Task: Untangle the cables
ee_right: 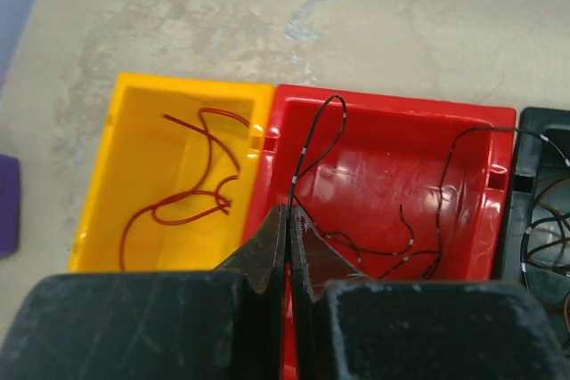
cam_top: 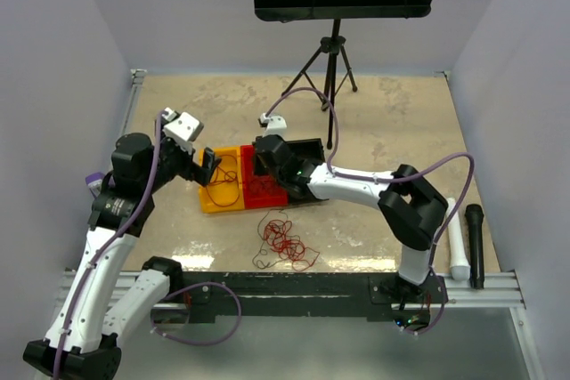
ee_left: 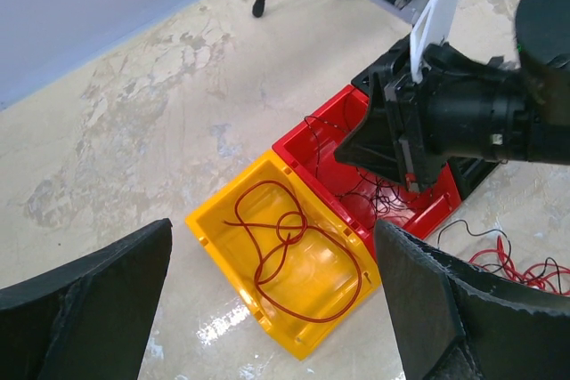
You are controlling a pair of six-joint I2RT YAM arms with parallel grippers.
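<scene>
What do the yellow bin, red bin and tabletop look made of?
Yellow rectangular bin: moulded plastic, glossy; bright highlights on its floor.
Red rectangular bin: same plastic by the look, glare streaks inside.
Beige mottled tabletop: stone-look, possibly laminate or vinyl, can't confirm; semi-gloss, reflections near the front edge.
</scene>
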